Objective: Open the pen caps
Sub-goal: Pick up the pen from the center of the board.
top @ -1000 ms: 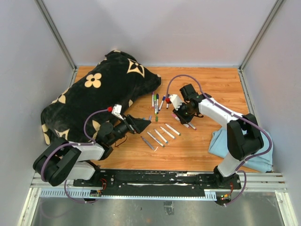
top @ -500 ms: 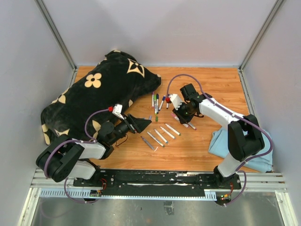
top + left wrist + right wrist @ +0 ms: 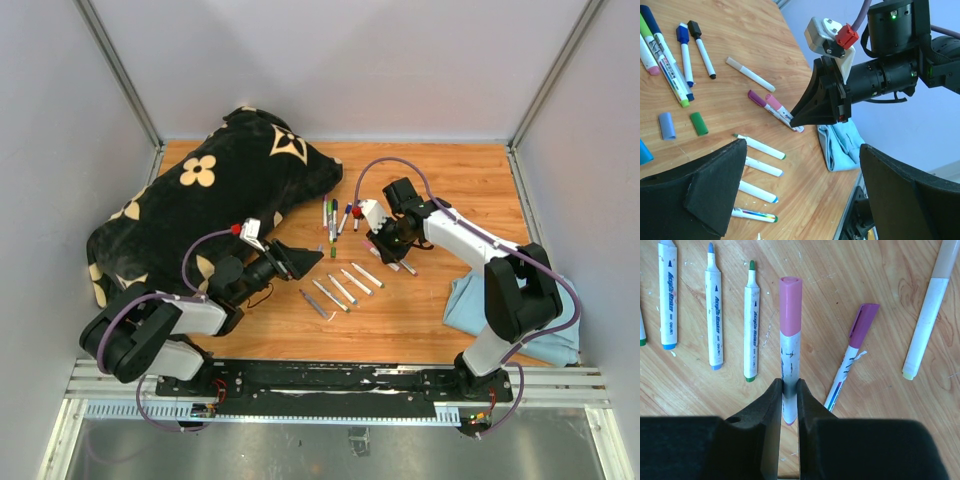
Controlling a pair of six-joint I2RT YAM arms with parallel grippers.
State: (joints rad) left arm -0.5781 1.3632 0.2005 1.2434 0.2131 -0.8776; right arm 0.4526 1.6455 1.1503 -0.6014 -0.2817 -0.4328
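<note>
My right gripper point(image 3: 790, 385) is shut on the white barrel of a marker whose pink cap point(image 3: 790, 305) is on and points away from the wrist, just above the wood. Beside it lies a marker with a purple cap point(image 3: 863, 322). My left gripper point(image 3: 805, 200) hangs open and empty over the table to the left of the right gripper point(image 3: 383, 243). From the left wrist I see the pink cap point(image 3: 774, 103) sticking out of the right gripper. A loose blue cap point(image 3: 666, 125) and a loose green cap point(image 3: 699, 123) lie on the wood.
Several uncapped white markers point(image 3: 340, 288) lie in a row between the arms. More capped markers point(image 3: 333, 215) lie farther back. A black flower-patterned cushion point(image 3: 220, 190) fills the left side. A blue cloth point(image 3: 500, 305) lies at the right near edge.
The left gripper has stayed in place, still open. The right gripper has kept its hold on the pink-capped marker without moving.
</note>
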